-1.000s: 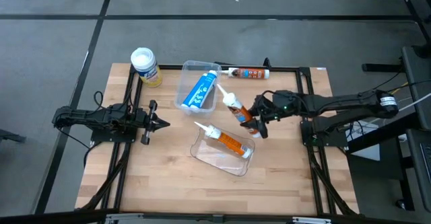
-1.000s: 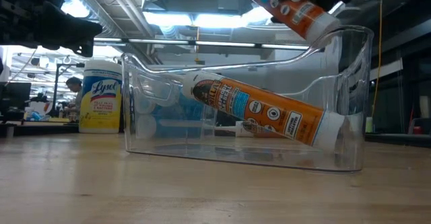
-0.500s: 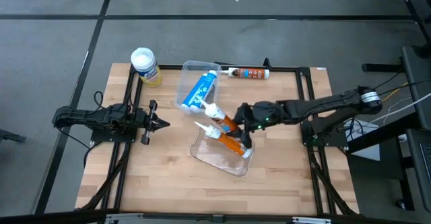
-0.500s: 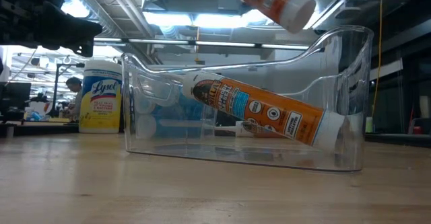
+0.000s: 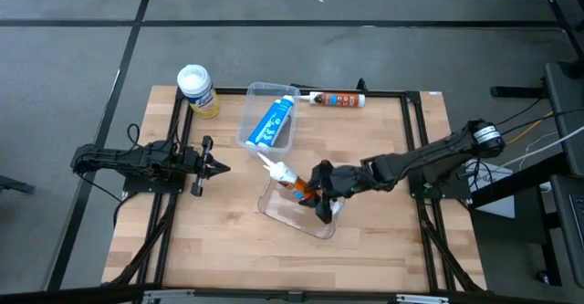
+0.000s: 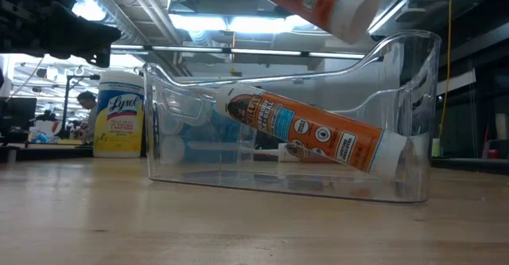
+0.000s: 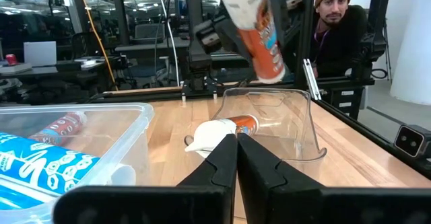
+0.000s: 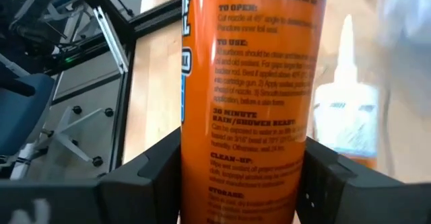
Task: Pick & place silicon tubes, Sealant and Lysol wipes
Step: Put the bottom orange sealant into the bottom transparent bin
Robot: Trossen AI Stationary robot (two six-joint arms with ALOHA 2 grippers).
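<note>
My right gripper [image 5: 319, 199] hangs above the near clear bin [image 5: 274, 211], shut on an orange tube [image 5: 290, 180] whose nozzle points far-left. A second orange tube [image 6: 310, 130] lies slanted inside that bin, its flat end in the bin's right corner. The yellow Lysol wipes canister [image 5: 196, 89] stands upright at the far left corner. A blue tube [image 5: 272, 121] lies in the far clear bin [image 5: 254, 92]. A third orange tube [image 5: 336, 99] lies on the table's far edge. My left gripper [image 5: 219, 167] rests shut at the table's left, pointing level. My right gripper pinches the orange tube's round body [image 8: 249, 150], toward its flat end, between its two fingers [image 8: 158, 167], one on each side. It comes from the table's right, slanting down. The tube is lifted clear over the bin, tilted, its white flat end [image 6: 354, 14] lowest, just above the rim.
Black frame rails [image 5: 401, 92] run around the wooden table top. The near bin's tall curved wall [image 6: 413, 98] rises close under the held tube. A person [image 7: 337, 22] stands beyond the table's right side. Bare wood lies along the near edge [image 5: 274, 258].
My right gripper has carried the orange tube toward the table's left and near edge, from beside the near bin to above it, staying shut. The tube has kept its tilt and stays clear of the bin.
</note>
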